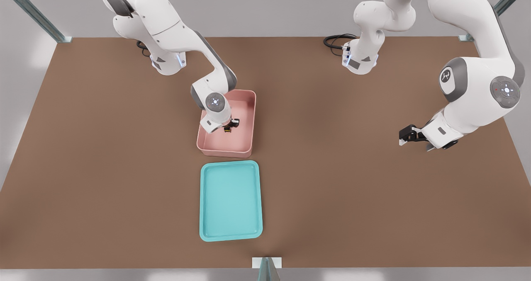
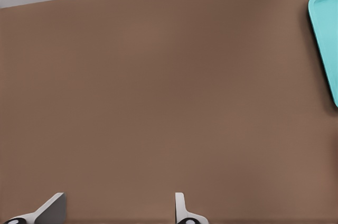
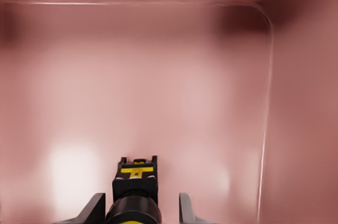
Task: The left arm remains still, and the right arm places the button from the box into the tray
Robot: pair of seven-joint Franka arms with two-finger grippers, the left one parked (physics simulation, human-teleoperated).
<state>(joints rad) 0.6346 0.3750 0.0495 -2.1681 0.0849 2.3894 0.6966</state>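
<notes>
Hand (image 1: 230, 125) sits low inside the box (image 1: 244, 146), fingers straddling the button (image 3: 135, 192) without visibly clamping, positioned for the lift toward the tray (image 1: 230, 235) at six o'clock.

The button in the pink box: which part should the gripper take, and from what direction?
Best taken from above, down through the box's open top, since its deep walls block a sideways approach. Grip the button's round black head across its sides, not the squarish body. The gripper is already there, a finger on either side.
</notes>
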